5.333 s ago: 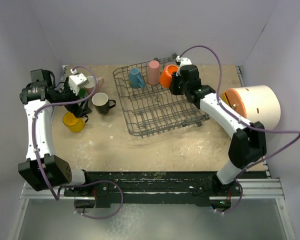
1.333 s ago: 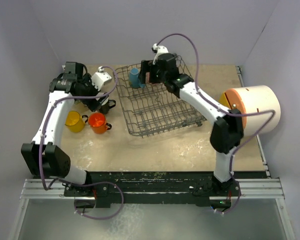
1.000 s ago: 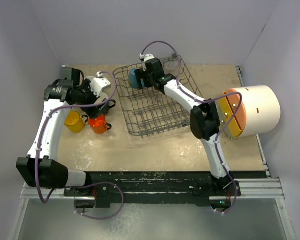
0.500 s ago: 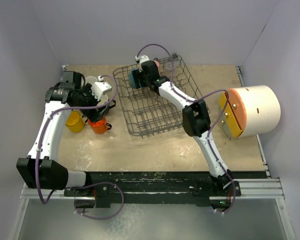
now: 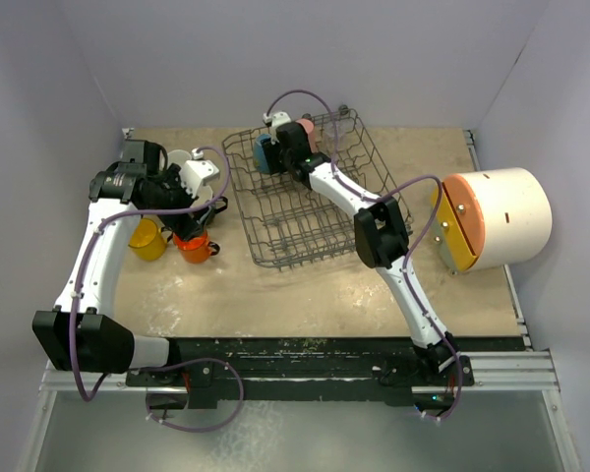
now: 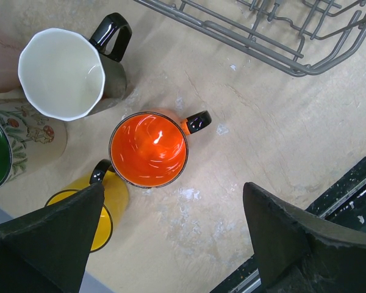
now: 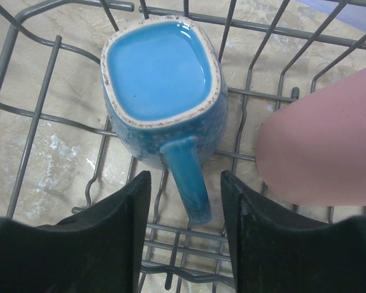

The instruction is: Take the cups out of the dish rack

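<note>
Reach is the mark of the right arm: from its base at the near edge it stretches long across the large dark grey wire dish rack [image 5: 315,211], elbow by the rack's near right corner, wrist tipped down over the far left corner. The right gripper [image 7: 184,177] points down at a glazed blue mug with a squarish speckled foot ring, which sits mouth down on the rack's wires. The two black fingers [image 7: 119,232] stand apart, one on each side of the mug's handle. A sliver of gap shows on both sides, so they bracket the handle without pinching it. Just outside the finger at the right of the wrist view, a tall pink tumbler [image 7: 329,146] sits in the rack, near the mug but apart from it.

The left arm rises from its base, bends high near the left wall and turns its wrist inward and down over the sandy table [image 6: 274,140]. The left gripper [image 6: 174,189] hangs with fingers spread wide and nothing between them. Under the gap sits a glossy orange mug with a black handle [image 6: 148,149], upright on the table. A yellow mug [image 6: 107,201] lies partly behind the finger at the left of the view. Beyond them stand a black mug with a white inside [image 6: 64,73] and a cream mug, green inside, printed with mushrooms and sprigs [image 6: 24,140].
</note>
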Robot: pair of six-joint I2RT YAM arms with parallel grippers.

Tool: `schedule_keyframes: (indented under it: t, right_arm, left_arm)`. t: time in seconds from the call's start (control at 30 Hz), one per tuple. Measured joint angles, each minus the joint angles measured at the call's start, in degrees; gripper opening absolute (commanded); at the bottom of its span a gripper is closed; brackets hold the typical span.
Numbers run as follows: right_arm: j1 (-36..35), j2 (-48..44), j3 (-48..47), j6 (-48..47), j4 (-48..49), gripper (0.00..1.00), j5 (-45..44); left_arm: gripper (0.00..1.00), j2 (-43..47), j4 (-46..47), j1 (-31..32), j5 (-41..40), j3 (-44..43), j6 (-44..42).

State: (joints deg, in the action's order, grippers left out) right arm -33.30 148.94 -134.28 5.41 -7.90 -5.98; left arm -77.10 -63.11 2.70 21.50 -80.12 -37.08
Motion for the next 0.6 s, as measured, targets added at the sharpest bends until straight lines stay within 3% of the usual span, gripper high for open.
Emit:
schedule_keyframes:
  t: [0.53, 0.6]
  right_arm:
    - [0.0, 0.07, -0.87, -1.84, 1.33, 0.09, 0.96]
    - [0.0, 0.07, -0.96, -2.14, 1.4, 0.0, 0.92]
  left_arm:
    - [0.96, 0.42, 0.02, 0.0, 0.66, 0.0, 0.04]
    - [0.96, 0.76, 0.02, 0.0, 0.66, 0.0, 0.04]
